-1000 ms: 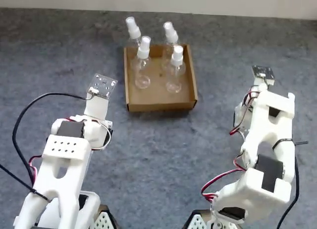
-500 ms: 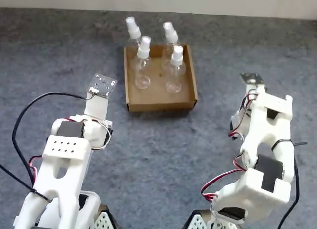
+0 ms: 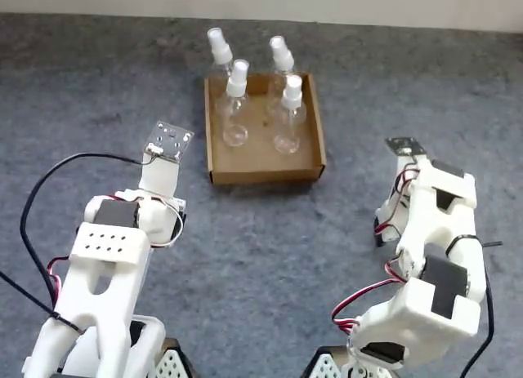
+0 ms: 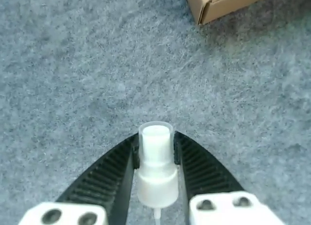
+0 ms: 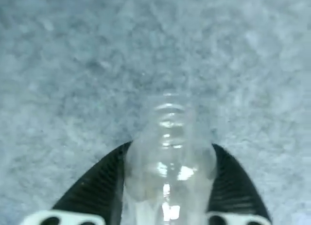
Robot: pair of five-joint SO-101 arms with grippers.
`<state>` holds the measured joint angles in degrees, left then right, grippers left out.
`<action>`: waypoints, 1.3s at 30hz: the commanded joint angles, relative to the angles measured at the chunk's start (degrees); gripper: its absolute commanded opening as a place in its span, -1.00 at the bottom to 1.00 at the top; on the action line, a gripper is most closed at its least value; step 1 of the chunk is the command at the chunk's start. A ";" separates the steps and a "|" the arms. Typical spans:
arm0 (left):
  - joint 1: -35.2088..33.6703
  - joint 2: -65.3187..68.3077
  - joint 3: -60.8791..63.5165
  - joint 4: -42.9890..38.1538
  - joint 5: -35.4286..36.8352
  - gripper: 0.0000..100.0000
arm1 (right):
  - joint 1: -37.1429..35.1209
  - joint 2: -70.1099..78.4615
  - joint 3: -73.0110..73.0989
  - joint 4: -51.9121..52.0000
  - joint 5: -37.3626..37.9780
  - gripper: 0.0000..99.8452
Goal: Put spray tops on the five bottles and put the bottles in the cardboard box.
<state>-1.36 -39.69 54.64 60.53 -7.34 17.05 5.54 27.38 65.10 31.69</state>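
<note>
high view: the cardboard box [image 3: 265, 175] lies on the grey carpet [image 3: 82, 84], open side up. four capped bottles [image 3: 235, 108] stand upright, long axes vertical and spray heads uppermost. two are plainly inside the box; two are at its far wall, where it cannot be told whether they stand inside or just behind it. the left arm [image 3: 110, 247] and the right arm [image 3: 433, 231] sit on the near side of the box, one to each side, both apart from it.

left wrist view: the left gripper [image 4: 155, 137] is closed on a loose white spray top [image 4: 156, 166], one finger against each side. the top's long axis runs across the fingers. its cap end points to the top of the picture and its thin tube end points to the bottom. a corner of the box [image 4: 218, 4] lies farther off on the carpet.

right wrist view: the right gripper [image 5: 168, 147] is closing on an uncapped bottle [image 5: 167, 152] of clear plastic, around its body. the bottle's long axis lies across the fingers, and its bare threaded neck points to the top of the picture, above the carpet.
</note>
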 commanded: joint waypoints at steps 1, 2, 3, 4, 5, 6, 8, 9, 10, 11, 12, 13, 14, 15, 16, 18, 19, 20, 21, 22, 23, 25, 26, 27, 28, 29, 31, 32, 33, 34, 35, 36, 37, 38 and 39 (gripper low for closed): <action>1.01 -1.80 -0.22 -0.79 0.44 -0.99 | -0.31 -1.01 -0.66 0.13 0.79 -0.99; 1.01 -1.80 -0.22 -0.79 0.44 -0.99 | -0.57 -1.54 -1.71 0.13 0.79 -0.98; 1.01 -1.80 -0.22 -0.88 0.44 -0.99 | -0.66 -2.51 -2.95 0.75 0.79 -0.99; 1.01 -1.80 -0.22 -0.88 0.44 -0.99 | -0.66 -3.56 -4.18 2.07 0.62 -0.99; 1.01 -1.80 -0.40 -0.88 0.44 -0.99 | -0.75 -5.05 -5.67 3.82 0.62 -0.99; 1.01 -1.89 -0.66 -0.88 0.44 -0.99 | -1.01 -6.81 -7.43 6.02 0.53 -0.99; 0.75 -1.89 -2.59 -0.53 0.53 -0.99 | -2.51 -11.12 -10.77 10.33 -1.67 -0.99; 0.75 -1.89 -4.09 -0.53 0.62 -0.99 | -3.30 -13.76 -12.18 12.18 -3.34 -0.99; 0.75 -1.89 -5.93 -0.53 0.70 -0.99 | -4.79 -16.48 -13.32 13.58 -5.01 -0.99; 0.84 -1.89 -7.96 -0.35 0.79 -0.99 | -6.55 -19.47 -14.37 14.46 -6.59 -0.99; 1.01 -1.89 -10.07 0.35 0.88 -0.99 | -8.57 -22.64 -14.90 14.99 -7.91 -0.99; 1.01 -1.89 -12.26 1.23 1.58 -0.99 | -11.21 -25.71 -15.16 15.08 -9.41 -0.99; 1.01 -1.89 -14.64 2.02 3.16 -0.99 | -14.29 -28.53 -14.90 15.08 -10.99 -0.99; 0.92 -1.89 -17.19 2.81 4.75 -0.99 | -17.45 -31.25 -14.29 15.08 -12.57 -0.99; 0.75 -1.89 -19.82 3.43 6.24 -0.99 | -20.53 -33.54 -13.41 14.99 -13.98 -0.99; 0.66 -1.89 -25.01 4.04 8.53 -0.99 | -27.47 -37.67 -11.38 14.90 -16.53 -0.99; 0.66 -1.89 -27.47 4.04 9.85 -0.99 | -30.81 -39.16 -10.68 14.90 -17.67 -0.99; 0.66 -1.89 -29.85 4.04 11.52 -0.99 | -34.33 -40.31 -9.98 14.29 -18.73 -0.99; 0.66 -1.89 -32.40 4.04 13.27 -0.99 | -37.85 -41.19 -9.27 12.88 -19.69 -0.99; 0.66 -1.89 -34.86 4.04 14.77 -0.99 | -41.19 -41.71 -7.87 11.38 -20.40 -0.99; 0.66 -1.89 -37.23 4.04 15.82 -0.99 | -44.00 -41.71 -6.02 9.45 -20.57 -0.99; 0.66 -1.89 -41.80 4.04 16.97 -0.99 | -48.84 -41.89 -1.98 4.79 -20.57 -0.99; 0.66 -1.89 -43.91 4.04 16.97 -0.99 | -50.77 -42.07 0.04 2.33 -20.48 -0.99; 0.66 -1.89 -45.76 4.04 17.05 -0.99 | -52.18 -42.33 1.98 -0.31 -20.48 -0.99; 0.66 -1.89 -47.43 4.04 17.05 -0.99 | -53.49 -42.33 3.74 -3.21 -20.48 -0.99; 0.66 -1.89 -49.01 4.04 17.05 -0.99 | -54.46 -42.33 5.41 -6.11 -20.48 -0.99; 0.75 -1.89 -51.74 4.04 17.05 -0.98 | -55.87 -41.89 8.66 -12.53 -20.40 -0.99; 0.84 -1.89 -52.88 4.04 17.05 -0.98 | -56.40 -41.80 10.51 -16.04 -20.40 -0.99; 0.92 -1.89 -53.93 4.04 17.05 -0.98 | -56.75 -41.80 12.79 -19.30 -20.40 -0.99; 0.92 -1.89 -54.73 4.04 17.05 -0.98 | -56.92 -41.98 15.16 -22.29 -20.40 -0.99; 0.92 -1.89 -55.43 4.04 17.05 -0.98 | -56.92 -42.24 17.45 -24.84 -20.40 -0.99; 1.01 -1.89 -55.78 4.04 17.05 -0.98 | -57.01 -42.42 19.21 -26.51 -20.40 -0.99; 1.01 -1.98 -56.04 4.04 17.05 -0.98 | -57.27 -42.42 20.79 -26.95 -20.40 -0.99; 1.10 -1.98 -56.13 3.87 17.05 -0.98 | -57.27 -42.42 22.29 -26.77 -20.40 -0.99; 1.10 -1.98 -56.57 3.96 17.05 -0.98 | -57.36 -42.42 23.52 -26.77 -20.40 -0.99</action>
<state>-1.36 -40.40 1.63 64.40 9.36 -39.47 -34.46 49.19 40.84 11.82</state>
